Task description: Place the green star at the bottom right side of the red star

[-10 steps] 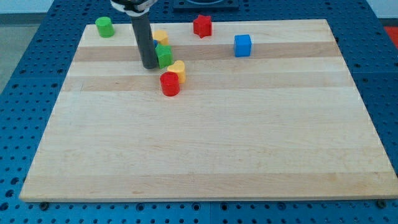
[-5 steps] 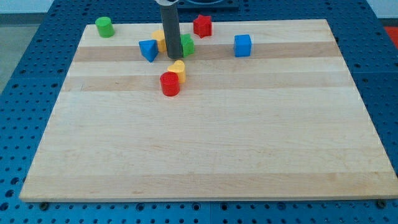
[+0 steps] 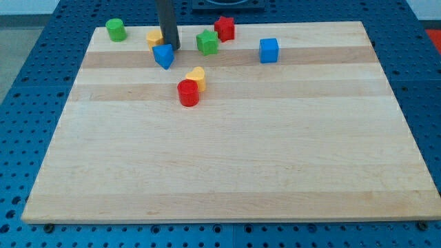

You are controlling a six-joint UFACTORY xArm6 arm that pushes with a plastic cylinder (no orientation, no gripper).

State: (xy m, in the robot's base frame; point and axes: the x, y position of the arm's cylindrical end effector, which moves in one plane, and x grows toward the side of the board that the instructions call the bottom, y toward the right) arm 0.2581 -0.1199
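Note:
The green star (image 3: 207,42) lies near the view's top, just left of and slightly below the red star (image 3: 224,28), almost touching it. My tip (image 3: 172,47) stands to the left of the green star, well apart from it. The tip is just right of a yellow block (image 3: 154,37) and a blue block (image 3: 164,55), close to both.
A green cylinder (image 3: 115,29) sits at the top left. A blue cube (image 3: 269,49) sits right of the red star. A red cylinder (image 3: 188,92) and a yellow block (image 3: 198,77) touch each other below the tip. The board's top edge (image 3: 296,23) is close.
The green star has been pushed right toward the red star. My tip then moved back left, away from it. The blue block is now uncovered.

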